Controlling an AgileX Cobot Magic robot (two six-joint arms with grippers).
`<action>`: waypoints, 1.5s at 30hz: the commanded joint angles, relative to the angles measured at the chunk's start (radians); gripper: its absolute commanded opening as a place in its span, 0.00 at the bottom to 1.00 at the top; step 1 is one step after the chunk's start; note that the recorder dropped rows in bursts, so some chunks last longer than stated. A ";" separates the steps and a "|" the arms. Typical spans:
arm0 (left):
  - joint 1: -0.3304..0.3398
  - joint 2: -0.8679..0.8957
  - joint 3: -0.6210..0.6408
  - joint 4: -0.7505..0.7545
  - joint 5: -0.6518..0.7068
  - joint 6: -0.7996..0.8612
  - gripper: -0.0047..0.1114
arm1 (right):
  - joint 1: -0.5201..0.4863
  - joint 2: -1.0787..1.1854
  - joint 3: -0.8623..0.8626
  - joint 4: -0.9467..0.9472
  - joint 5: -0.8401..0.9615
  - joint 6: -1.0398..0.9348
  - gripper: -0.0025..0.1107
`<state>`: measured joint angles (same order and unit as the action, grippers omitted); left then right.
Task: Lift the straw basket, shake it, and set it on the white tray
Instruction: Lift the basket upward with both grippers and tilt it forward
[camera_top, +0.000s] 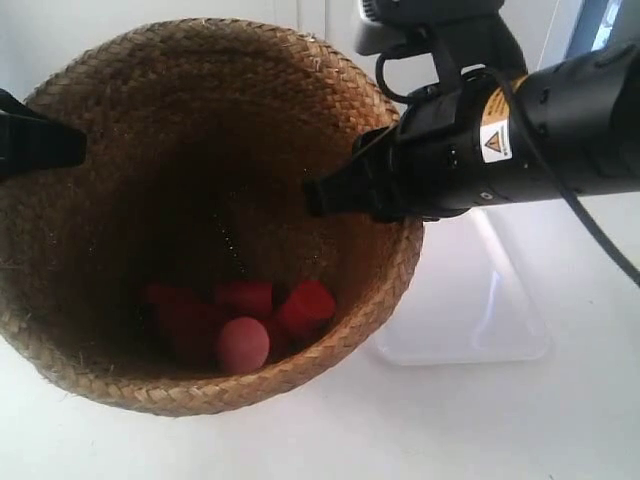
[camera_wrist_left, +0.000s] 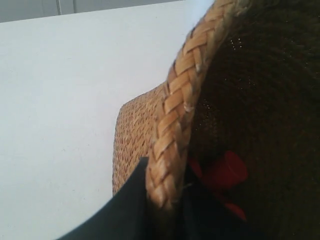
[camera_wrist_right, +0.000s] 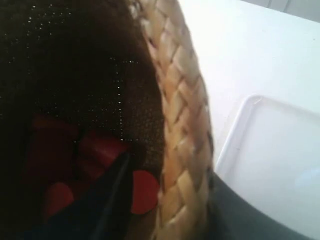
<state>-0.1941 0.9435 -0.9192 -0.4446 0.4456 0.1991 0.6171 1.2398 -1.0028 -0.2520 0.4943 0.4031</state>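
Weave is coarse and brown on the straw basket (camera_top: 200, 130): a thick plaited rim, flared and round, walls narrowing to a dark inside. One basket is counted. It fills the left of the exterior view, its mouth tipped toward the camera, and part of its rim is cut off at that view's left edge. Whether its base rests on the white table (camera_top: 450, 430) cannot be told.

One white tray (camera_top: 470, 310) is seen, smooth plastic, shallow, with rounded corners and a low rim. It lies flat on the table just beside the basket; its near-left part is hidden behind the basket wall.

Red pieces (camera_top: 245, 340) are heaped at the basket bottom, stubby with rounded ends. About five are counted; the dark makes the count unsure.

Two grippers are seen, black and hard-surfaced. The left gripper (camera_wrist_left: 162, 200) is pinched on the rim, one finger outside and one inside the wall. The right gripper (camera_wrist_right: 175, 195) is likewise clamped across the rim on the tray side, one finger inside, one outside. Fingertips are partly cut off in both wrist views.
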 joint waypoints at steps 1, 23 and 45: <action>0.005 -0.012 -0.011 -0.019 -0.025 0.021 0.04 | 0.000 0.001 -0.002 -0.013 -0.001 0.001 0.02; 0.042 -0.094 -0.026 -0.095 0.028 0.093 0.04 | 0.081 -0.112 0.016 -0.091 -0.021 0.096 0.02; 0.042 -0.094 -0.024 -0.112 0.020 0.093 0.04 | 0.081 -0.091 0.016 -0.090 -0.004 0.098 0.02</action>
<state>-0.1539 0.8612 -0.9348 -0.5253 0.4987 0.2832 0.6978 1.1494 -0.9828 -0.3273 0.4900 0.5028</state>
